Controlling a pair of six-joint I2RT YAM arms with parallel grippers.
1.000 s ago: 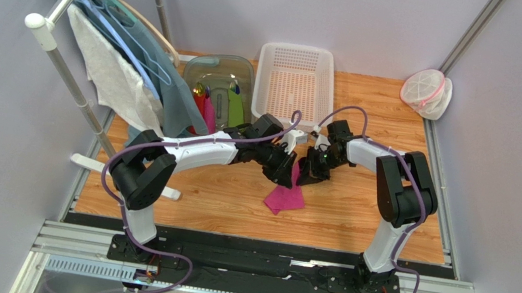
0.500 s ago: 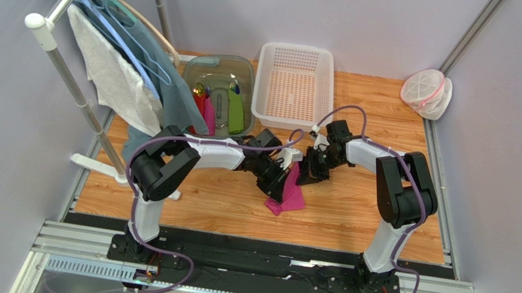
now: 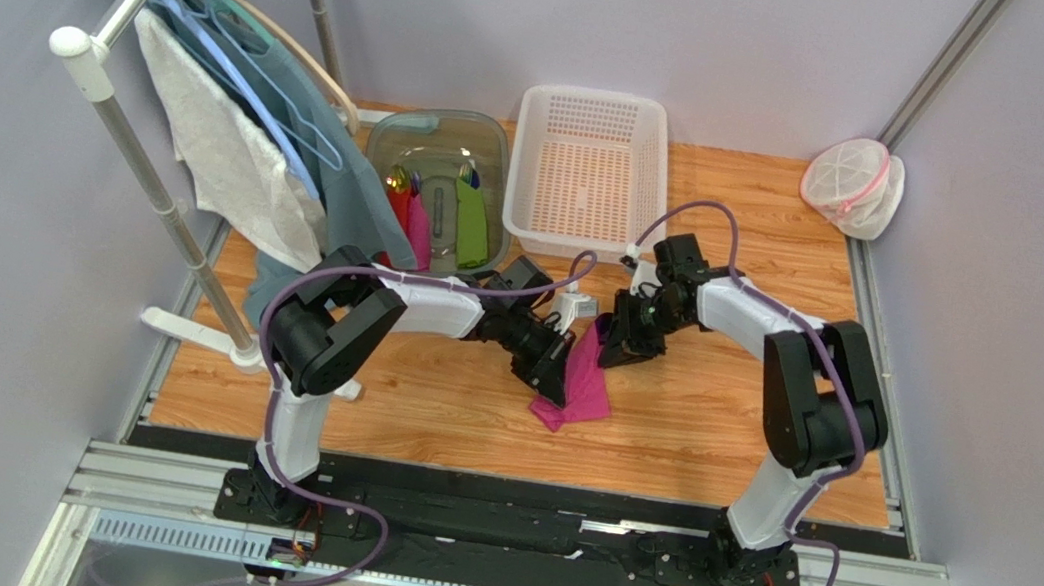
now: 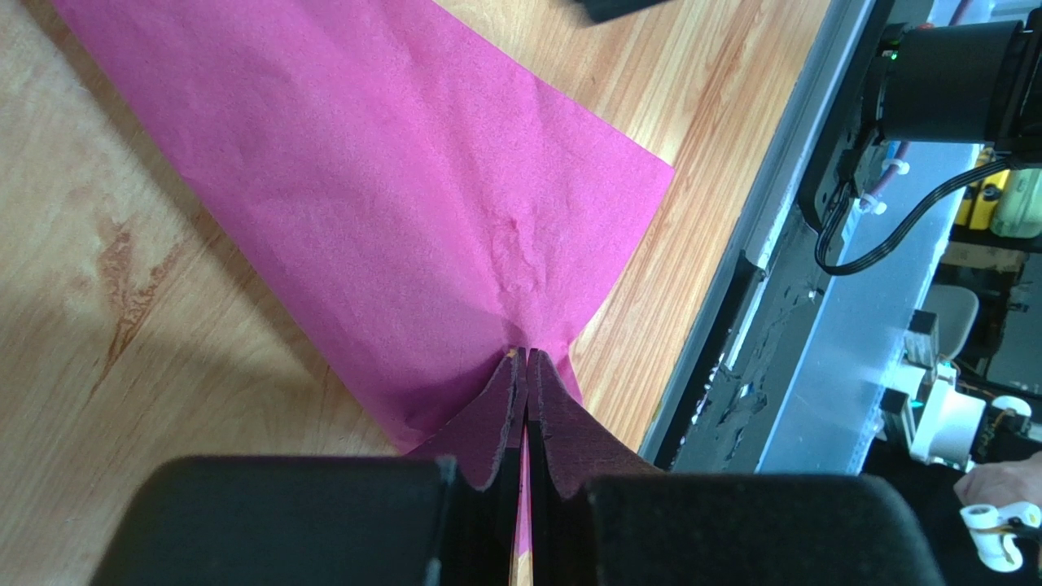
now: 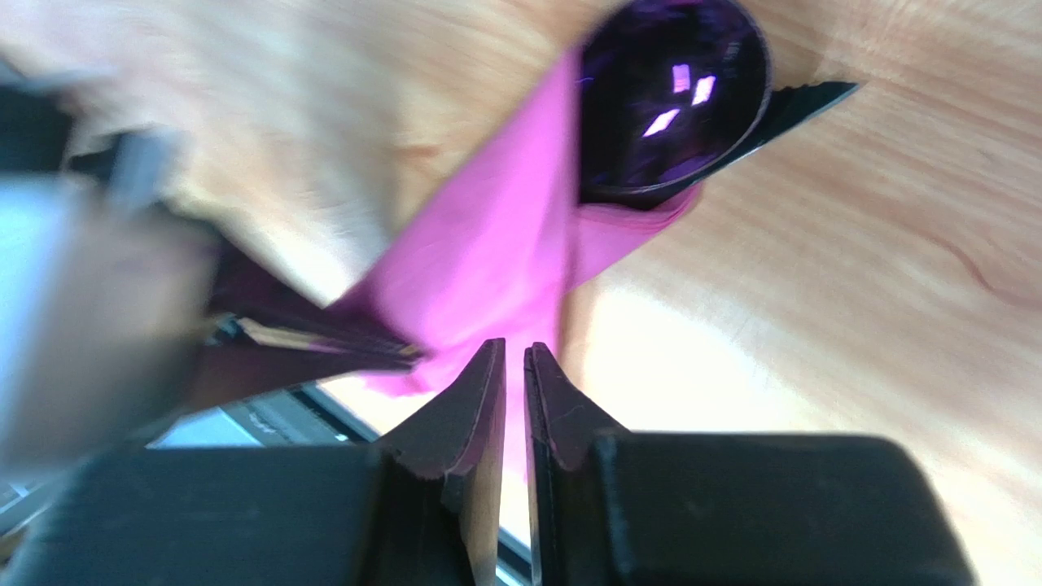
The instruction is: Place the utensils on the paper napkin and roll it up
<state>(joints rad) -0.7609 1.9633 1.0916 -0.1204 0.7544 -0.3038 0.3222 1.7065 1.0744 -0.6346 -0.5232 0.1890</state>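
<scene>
Three grey walls (image 3: 595, 15), one wooden tabletop (image 3: 706, 439), magenta paper napkin (image 3: 584, 385).

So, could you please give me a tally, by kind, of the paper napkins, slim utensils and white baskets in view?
paper napkin: 1
purple spoon: 1
black knife: 1
white basket: 1
Total: 4

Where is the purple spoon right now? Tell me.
In the right wrist view, the purple spoon sits top centre, its bowl against the paper napkin, the black knife poking out just right of it.
</scene>
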